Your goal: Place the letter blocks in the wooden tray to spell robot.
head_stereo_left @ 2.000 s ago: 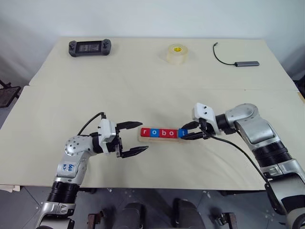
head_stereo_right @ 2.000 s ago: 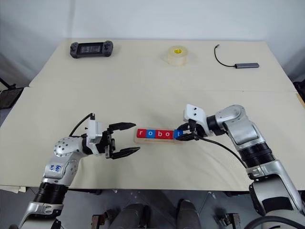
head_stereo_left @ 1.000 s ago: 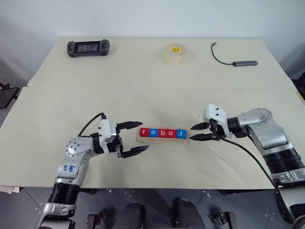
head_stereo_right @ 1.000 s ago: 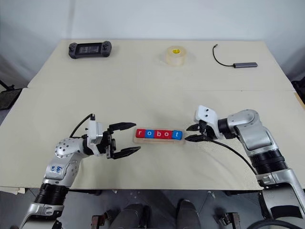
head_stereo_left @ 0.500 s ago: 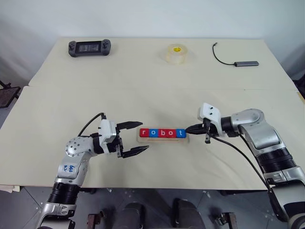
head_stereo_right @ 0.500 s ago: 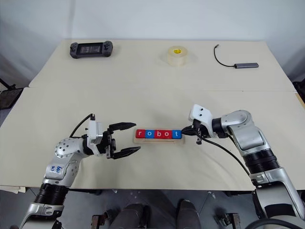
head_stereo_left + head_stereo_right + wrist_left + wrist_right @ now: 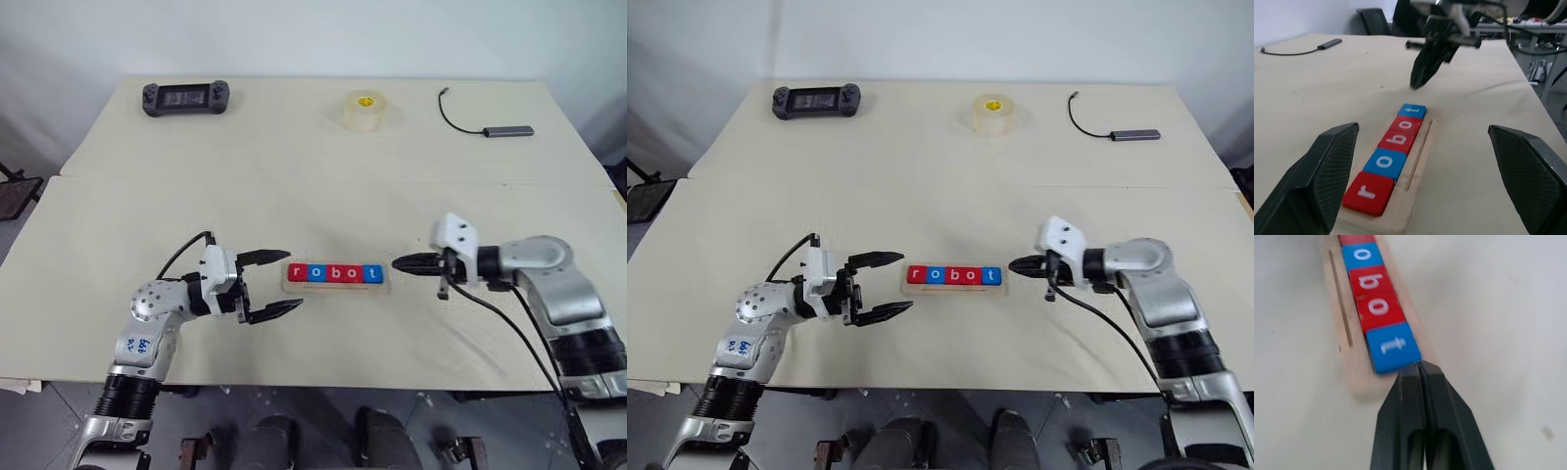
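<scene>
All five red and blue square letter blocks [image 7: 333, 272] spell robot in the long light-wood tray [image 7: 336, 285], so the task looks finished: the right gripper [image 7: 402, 263], jaws pressed together and empty, hangs just off the t end, the left gripper [image 7: 279, 283] waits wide open and empty, and only pulling clear seems left.

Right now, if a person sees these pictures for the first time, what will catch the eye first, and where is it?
First the row of red and blue letter blocks spelling "robot" in the wooden tray, at the front middle of the table. On either side a gripper points at it: the left gripper wide open at the "r" end, the right gripper shut, just off the "t" end. At the far edge lie a game controller, a tape roll and a cabled adapter.
</scene>
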{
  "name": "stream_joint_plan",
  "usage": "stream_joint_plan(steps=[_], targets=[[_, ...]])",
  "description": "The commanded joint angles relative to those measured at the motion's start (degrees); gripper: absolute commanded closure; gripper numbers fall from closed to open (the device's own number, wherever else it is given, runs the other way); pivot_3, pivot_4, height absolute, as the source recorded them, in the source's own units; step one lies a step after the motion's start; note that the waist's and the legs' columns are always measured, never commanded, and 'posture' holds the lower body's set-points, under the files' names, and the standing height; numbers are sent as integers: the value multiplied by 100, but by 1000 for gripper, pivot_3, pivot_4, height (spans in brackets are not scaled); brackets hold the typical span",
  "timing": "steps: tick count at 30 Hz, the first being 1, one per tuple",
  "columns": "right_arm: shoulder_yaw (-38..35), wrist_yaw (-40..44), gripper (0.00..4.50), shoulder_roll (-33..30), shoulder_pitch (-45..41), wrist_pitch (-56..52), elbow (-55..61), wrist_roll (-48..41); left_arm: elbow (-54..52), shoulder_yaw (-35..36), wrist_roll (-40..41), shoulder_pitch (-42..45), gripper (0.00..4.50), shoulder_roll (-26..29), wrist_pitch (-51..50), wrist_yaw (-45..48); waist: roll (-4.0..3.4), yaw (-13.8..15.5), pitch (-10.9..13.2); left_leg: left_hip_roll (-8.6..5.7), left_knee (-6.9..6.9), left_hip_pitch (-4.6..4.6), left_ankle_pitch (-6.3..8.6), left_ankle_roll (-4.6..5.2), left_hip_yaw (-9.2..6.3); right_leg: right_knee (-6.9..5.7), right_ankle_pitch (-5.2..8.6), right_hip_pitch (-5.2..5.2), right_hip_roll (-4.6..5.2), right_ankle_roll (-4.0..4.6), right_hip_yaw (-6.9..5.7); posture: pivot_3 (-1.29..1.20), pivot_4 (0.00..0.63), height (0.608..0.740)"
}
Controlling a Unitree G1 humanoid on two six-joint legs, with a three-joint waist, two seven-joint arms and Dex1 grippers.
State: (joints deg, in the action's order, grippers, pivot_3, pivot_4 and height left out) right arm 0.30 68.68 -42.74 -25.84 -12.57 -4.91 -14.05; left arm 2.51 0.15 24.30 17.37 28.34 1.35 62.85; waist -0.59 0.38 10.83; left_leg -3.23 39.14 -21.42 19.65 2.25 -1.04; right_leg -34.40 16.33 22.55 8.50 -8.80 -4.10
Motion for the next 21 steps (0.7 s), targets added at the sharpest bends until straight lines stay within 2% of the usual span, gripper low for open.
stream_joint_plan(steps=[1, 5, 10, 21], targets=[[-820, 199, 3193, 57, 662, 1087, 336, -597, -47, 261, 42, -77, 0, 231, 60, 60, 0, 3, 0, 0, -1, 0, 0, 0, 2, 0, 0, 0, 0, 0, 0, 0, 150, 740], [-1312, 566, 1906, -140, 1329, 711, 603, -1339, 104, 474, 88, -112, 0, 474, 53, 124, 0, 6, 0, 0, 0, 2, 0, 1, 4, -1, 0, -2, -1, -1, 1, 0, 150, 740], [-1676, 655, 132, -238, 1848, 1002, 543, -1435, 396, 603, -20, -158, 0, 701, 241, 257, -1, -11, 0, 6, 1, 15, 0, -1, 6, -3, 0, -11, -2, -1, 5, 0, 150, 740], [-1814, 573, 61, -183, 1917, 1051, 469, -1614, 276, 609, -121, -219, 0, 675, 322, -5, -1, -5, 0, 4, 0, 15, 0, 0, 6, -4, 0, -10, 0, -1, 8, 0, 150, 740]])
